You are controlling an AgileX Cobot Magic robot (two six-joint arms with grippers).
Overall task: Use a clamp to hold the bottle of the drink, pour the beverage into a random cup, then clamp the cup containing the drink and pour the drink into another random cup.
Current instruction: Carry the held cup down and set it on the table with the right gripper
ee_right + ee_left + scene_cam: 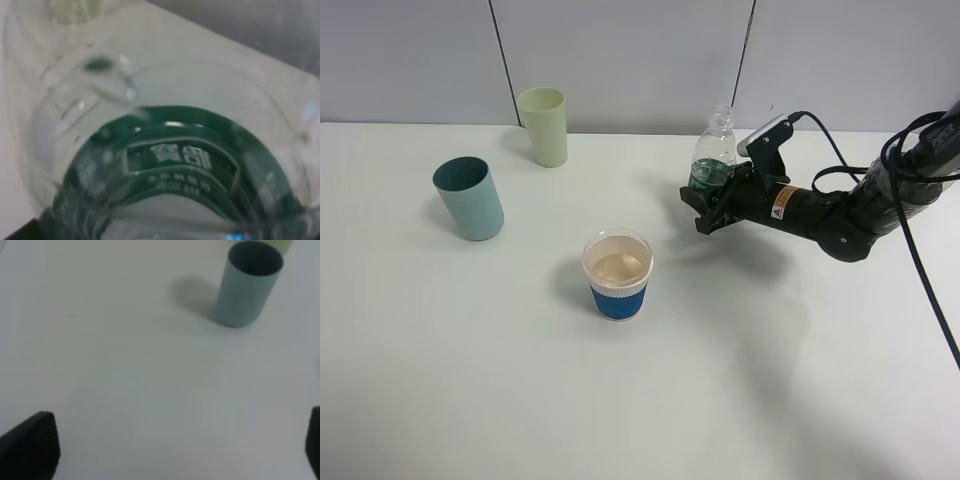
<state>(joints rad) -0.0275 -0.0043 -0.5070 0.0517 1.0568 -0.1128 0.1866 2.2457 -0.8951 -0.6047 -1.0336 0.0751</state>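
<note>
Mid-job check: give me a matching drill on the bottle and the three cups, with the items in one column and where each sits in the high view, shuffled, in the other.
Column one
1. bottle
2. blue-sleeved cup
3. teal tumbler
4. pale green tumbler

Column two
A. farthest to the left
B. clamped in the right gripper
C. nearest the front, in the middle
D. back left, free-standing

Pairs: 1-B, 2-C, 3-A, 4-D
</note>
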